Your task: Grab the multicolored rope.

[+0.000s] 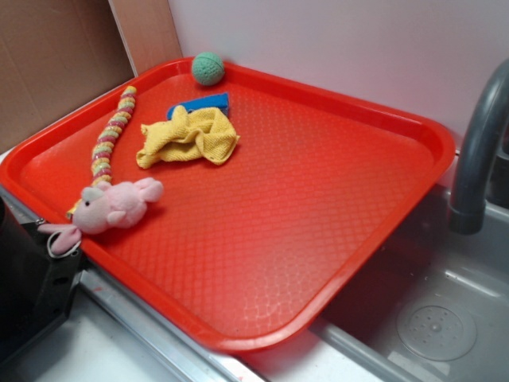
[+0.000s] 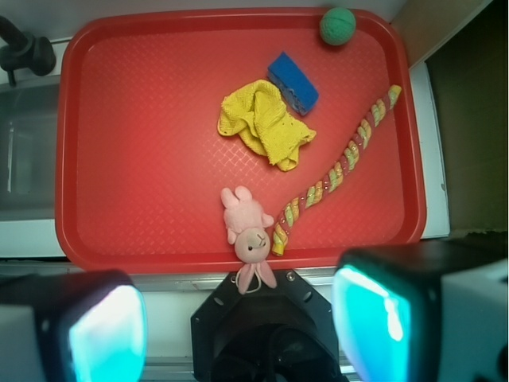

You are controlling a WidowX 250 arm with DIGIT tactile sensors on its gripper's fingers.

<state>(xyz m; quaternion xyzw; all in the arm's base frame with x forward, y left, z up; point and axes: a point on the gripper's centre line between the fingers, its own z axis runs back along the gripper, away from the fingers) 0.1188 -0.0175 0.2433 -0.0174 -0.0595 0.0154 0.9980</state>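
Gripper [image 2: 238, 322] spread and empty, clear of the red tray [image 2: 159, 159]; multicolored rope [image 2: 342, 163] untouched.

In my wrist view, the 2 fingers [image 2: 382, 318] sit far apart at the bottom edge, nothing between them, both outside the tray's near rim. The multicolored rope lies flat on the tray, running from about 6 o'clock near the rim up to about 2 o'clock beside the right rim. Its lower end touches the pink plush animal toy [image 2: 248, 231], which overhangs the near rim. The yellow knitted cloth [image 2: 262, 123] lies crumpled near tray center, at 10 o'clock from the rope's midpoint and apart from it. A blue sponge [image 2: 293, 82] touches the cloth at its 1 o'clock side. A green ball [image 2: 337, 26] rests in the tray's 1 o'clock corner. In the exterior view, I see a sink basin [image 1: 437, 318] and grey faucet [image 1: 477, 151] beside the tray.
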